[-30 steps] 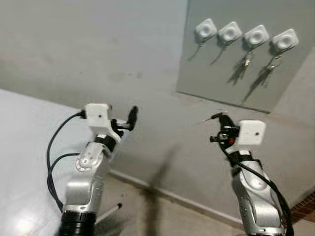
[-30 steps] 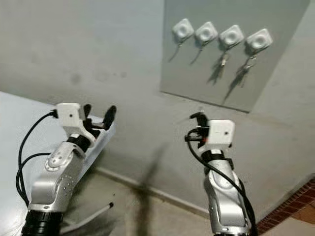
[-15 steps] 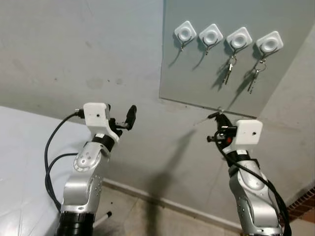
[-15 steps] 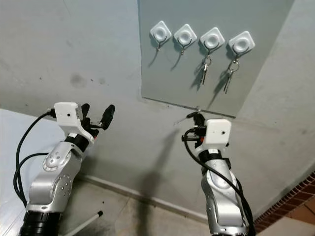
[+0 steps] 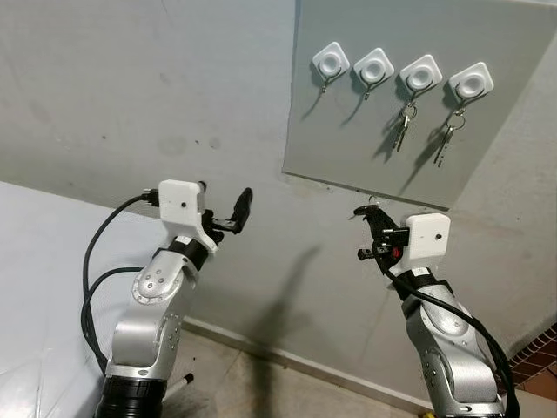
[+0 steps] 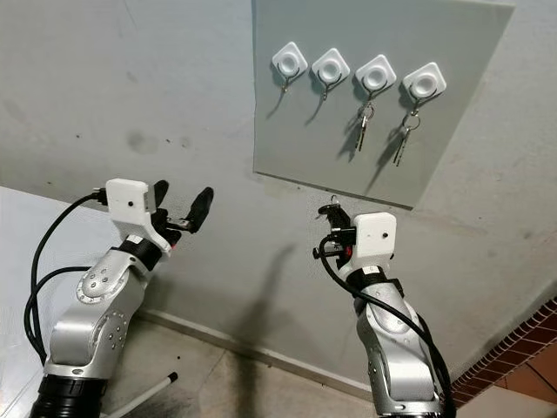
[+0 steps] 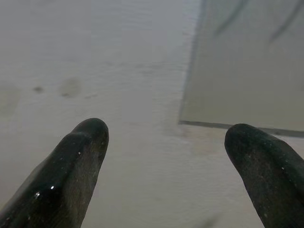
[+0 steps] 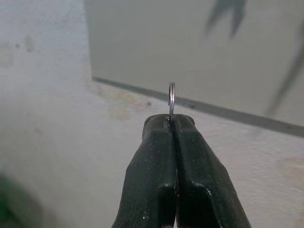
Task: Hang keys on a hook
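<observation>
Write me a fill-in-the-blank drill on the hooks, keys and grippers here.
1. The board carries ____ white hooks.
2. Keys hang from ____ of those hooks.
3. The right gripper is shut on a key ____.
4. The left gripper has its fingers ____.

Missing words: four; two; ring; open

Both silver arms are raised forward, the left pincer spread wide, the right pincer pressed closed.

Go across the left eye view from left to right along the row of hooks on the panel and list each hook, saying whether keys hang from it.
First hook, bare → second hook, bare → third hook, with keys hanging → fourth hook, with keys hanging.
</observation>
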Available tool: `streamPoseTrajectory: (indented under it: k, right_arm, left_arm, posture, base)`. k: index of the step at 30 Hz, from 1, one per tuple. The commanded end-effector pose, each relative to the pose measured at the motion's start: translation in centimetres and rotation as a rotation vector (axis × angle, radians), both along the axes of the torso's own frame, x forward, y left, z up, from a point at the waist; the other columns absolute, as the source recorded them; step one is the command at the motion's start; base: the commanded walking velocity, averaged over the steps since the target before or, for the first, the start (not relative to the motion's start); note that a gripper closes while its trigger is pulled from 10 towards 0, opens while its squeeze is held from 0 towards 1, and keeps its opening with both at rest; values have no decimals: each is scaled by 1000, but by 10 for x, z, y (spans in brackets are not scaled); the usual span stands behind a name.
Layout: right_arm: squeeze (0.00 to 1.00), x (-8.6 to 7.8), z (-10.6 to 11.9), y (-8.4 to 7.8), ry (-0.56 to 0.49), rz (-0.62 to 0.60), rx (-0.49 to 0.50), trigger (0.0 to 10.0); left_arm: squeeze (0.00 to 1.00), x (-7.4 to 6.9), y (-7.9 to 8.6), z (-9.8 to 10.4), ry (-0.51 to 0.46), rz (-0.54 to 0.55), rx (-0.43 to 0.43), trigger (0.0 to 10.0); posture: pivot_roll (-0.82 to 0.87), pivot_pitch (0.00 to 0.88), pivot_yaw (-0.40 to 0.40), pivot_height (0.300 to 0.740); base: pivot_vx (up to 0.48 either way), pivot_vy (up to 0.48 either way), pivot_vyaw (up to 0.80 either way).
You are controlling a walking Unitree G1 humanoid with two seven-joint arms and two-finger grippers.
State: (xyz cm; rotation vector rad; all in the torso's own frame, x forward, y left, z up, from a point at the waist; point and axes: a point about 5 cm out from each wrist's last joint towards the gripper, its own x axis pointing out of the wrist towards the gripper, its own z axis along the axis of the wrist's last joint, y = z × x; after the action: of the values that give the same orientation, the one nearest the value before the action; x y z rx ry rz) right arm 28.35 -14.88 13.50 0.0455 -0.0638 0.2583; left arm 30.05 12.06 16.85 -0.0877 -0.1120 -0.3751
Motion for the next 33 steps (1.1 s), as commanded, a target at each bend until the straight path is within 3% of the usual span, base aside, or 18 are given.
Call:
streamPoseTrajectory:
  k: [1,6,14,23,33]
  right_arm:
    - [0,0,-1,10,13,64,16,10000]
    - [0,-1,0,21,6,136,19,10000]
    - [0,13,29,37,-106,227,44,10000]
    - [0,24,61,40,-224,239,112,10000]
    - [0,28,68,42,-265,227,129,10000]
  left_arm:
    - [0,-4,-7,4,-25,-39,17,10000]
    - [0,-10,-17,5,-42,-92,41,10000]
    - [0,-19,-30,15,-86,-168,59,10000]
    - [0,-16,-28,32,-142,-181,81,10000]
    - [0,-10,-25,40,-161,-180,91,10000]
  posture:
    - [34,31,-31,740]
    - [38,35,-36,740]
    - [45,39,-38,740]
    - [50,37,-32,740]
    - [44,21,2,740]
  base:
    - [0,0,0]
    - [0,0,0]
    - [0,0,0]
    - [0,0,0]
    - [0,0,0]
